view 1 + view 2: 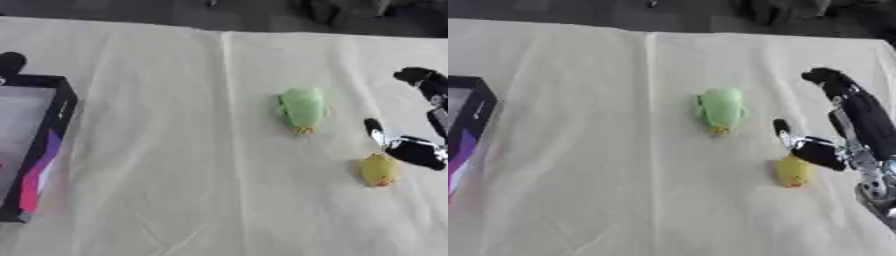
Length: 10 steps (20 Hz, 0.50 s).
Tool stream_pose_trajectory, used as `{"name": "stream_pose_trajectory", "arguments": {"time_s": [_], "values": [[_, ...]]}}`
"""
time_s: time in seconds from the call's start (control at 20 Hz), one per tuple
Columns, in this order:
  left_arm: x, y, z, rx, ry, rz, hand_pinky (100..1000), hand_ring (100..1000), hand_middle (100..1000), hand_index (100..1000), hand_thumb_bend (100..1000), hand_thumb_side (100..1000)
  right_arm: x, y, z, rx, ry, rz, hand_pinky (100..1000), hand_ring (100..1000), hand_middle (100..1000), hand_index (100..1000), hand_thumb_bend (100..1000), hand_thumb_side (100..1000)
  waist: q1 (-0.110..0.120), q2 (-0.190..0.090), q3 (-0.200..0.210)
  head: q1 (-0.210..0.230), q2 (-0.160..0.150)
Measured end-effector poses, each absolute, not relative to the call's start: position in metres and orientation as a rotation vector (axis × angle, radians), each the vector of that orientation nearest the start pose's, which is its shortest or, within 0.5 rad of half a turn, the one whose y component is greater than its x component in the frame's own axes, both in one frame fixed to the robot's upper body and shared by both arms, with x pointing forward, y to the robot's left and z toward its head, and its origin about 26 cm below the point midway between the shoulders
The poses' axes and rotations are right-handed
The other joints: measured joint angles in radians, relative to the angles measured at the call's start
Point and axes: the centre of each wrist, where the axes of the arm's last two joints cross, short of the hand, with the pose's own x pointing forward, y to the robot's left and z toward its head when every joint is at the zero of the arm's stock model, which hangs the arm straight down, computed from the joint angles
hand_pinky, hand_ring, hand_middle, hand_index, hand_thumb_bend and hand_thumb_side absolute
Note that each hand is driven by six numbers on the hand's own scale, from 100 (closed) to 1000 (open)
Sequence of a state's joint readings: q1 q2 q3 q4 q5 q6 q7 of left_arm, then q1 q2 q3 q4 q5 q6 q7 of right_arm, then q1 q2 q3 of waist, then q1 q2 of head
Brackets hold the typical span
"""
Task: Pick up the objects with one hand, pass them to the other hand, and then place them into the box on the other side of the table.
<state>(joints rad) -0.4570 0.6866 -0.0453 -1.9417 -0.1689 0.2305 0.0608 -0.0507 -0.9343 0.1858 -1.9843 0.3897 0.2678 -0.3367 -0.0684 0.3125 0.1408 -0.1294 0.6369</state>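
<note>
A light green toy (pixel 303 109) lies on the table right of the middle. A smaller yellow toy (pixel 793 172) lies nearer, to its right. My right hand (pixel 856 122) hovers at the right edge, open, with its fingers spread; the thumb (pixel 801 142) reaches down to just above the yellow toy, and the other fingers (pixel 831 81) point up and away. Nothing is held. A black box (pixel 35 145) with a purple and pink side stands at the left edge, its top open. Of my left hand only a fingertip shows, at the left edge of the left eye's view.
A cream cloth (pixel 192 190) covers the table, with a fold line running down its middle. Dark shapes lie beyond the table's far edge.
</note>
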Motion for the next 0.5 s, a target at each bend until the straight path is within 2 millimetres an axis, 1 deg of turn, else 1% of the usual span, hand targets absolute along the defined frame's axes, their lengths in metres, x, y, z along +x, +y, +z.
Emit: {"name": "stream_pose_trajectory", "arguments": {"time_s": [0.1,0.2,0.3,0.35,0.5], "values": [[0.308,0.286,0.268,0.7,-2.131,-0.635,917,899,781,862,658,573,0.257,-0.336,0.161,-1.098,-1.679,0.927,914,840,870,895,393,262,-0.001,0.0,-0.005,-0.006,0.0],[0.306,0.282,0.266,0.666,-2.152,-0.608,917,899,781,862,658,573,0.251,-0.342,0.154,-1.046,-1.623,0.957,914,840,870,895,393,262,-0.001,0.0,-0.005,-0.009,0.0],[0.305,0.28,0.264,0.637,-2.167,-0.578,917,899,781,862,658,573,0.25,-0.346,0.154,-1.014,-1.597,0.971,914,840,870,895,393,262,-0.001,0.0,-0.006,-0.011,0.0],[0.305,0.279,0.263,0.62,-2.172,-0.563,917,899,776,855,655,568,0.25,-0.347,0.156,-1.003,-1.588,0.977,903,819,837,854,410,186,-0.001,0.0,-0.006,-0.012,0.0],[0.305,0.277,0.261,0.569,-2.17,-0.538,917,899,773,852,654,566,0.249,-0.352,0.158,-0.974,-1.534,0.984,902,824,843,860,423,179,0.0,0.0,-0.007,-0.022,0.0]]}}
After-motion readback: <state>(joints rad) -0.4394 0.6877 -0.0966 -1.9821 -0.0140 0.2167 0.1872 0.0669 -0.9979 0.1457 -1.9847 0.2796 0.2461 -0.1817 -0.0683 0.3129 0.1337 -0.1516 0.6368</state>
